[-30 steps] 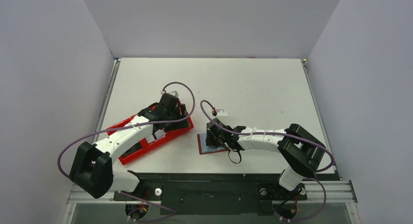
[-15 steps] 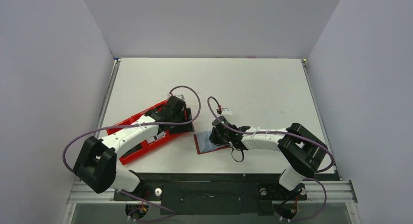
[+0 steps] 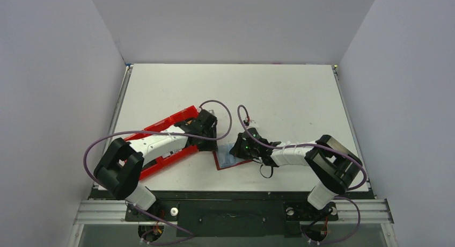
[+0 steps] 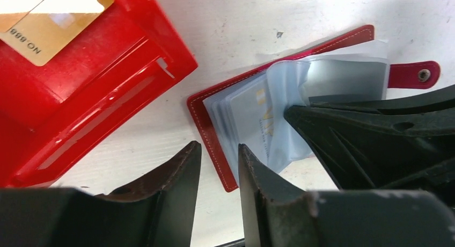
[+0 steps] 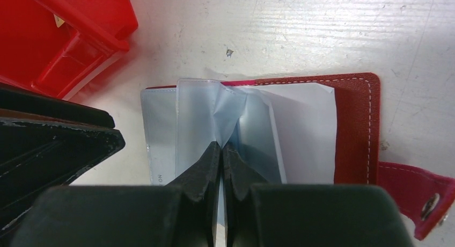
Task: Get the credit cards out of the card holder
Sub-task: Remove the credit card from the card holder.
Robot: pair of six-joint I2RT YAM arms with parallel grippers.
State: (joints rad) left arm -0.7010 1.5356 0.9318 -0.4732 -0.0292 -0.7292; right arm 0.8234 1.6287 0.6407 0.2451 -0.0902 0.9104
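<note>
- Left gripper (image 4: 219,150) has swung off the tray (image 4: 134,48) toward the card holder (image 4: 214,134); right gripper (image 5: 221,147) has clamped down.
- I see two gold cards (image 4: 59,21) in the tray; more are probably left in the sleeves.
- Card holder lies open on the table (image 3: 279,91), just beside the tray.
- Right jaws pinch a sleeve (image 5: 198,113); left jaws hang low, narrowly apart, empty.
</note>
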